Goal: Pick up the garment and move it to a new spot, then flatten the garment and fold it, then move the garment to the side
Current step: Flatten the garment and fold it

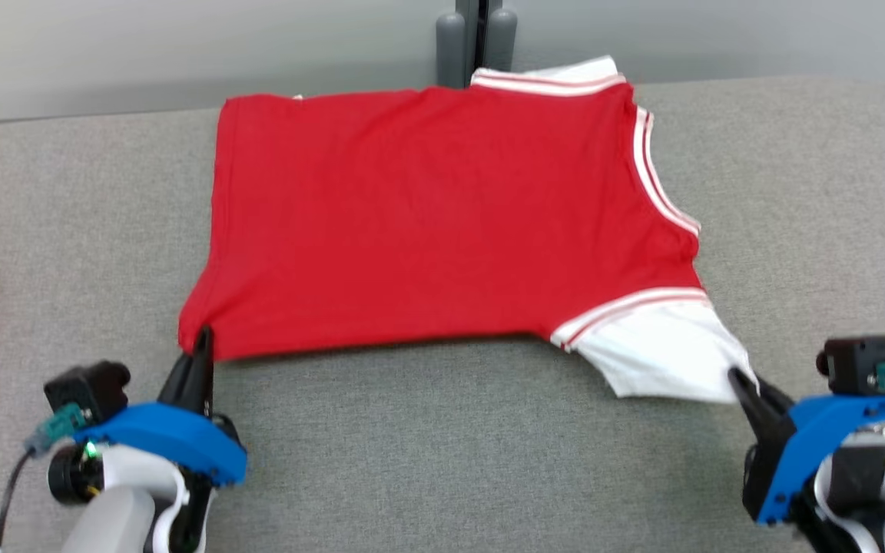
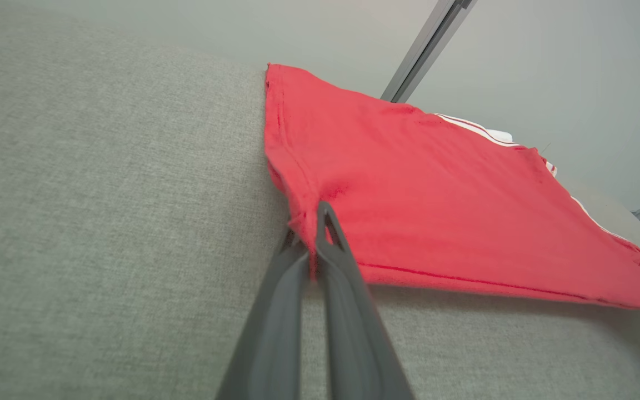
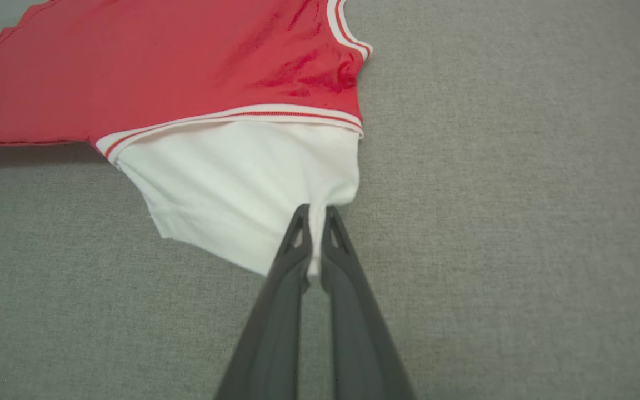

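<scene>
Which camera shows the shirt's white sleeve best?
The right wrist view: the white sleeve spreads across its middle, corner pinched in the right claw. The head view shows it smaller, lower right; the left wrist view, too little to tell.

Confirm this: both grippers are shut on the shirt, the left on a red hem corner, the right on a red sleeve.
The sleeve is white, not red: the right wrist view shows the right gripper pinching it. The rest holds.
</scene>
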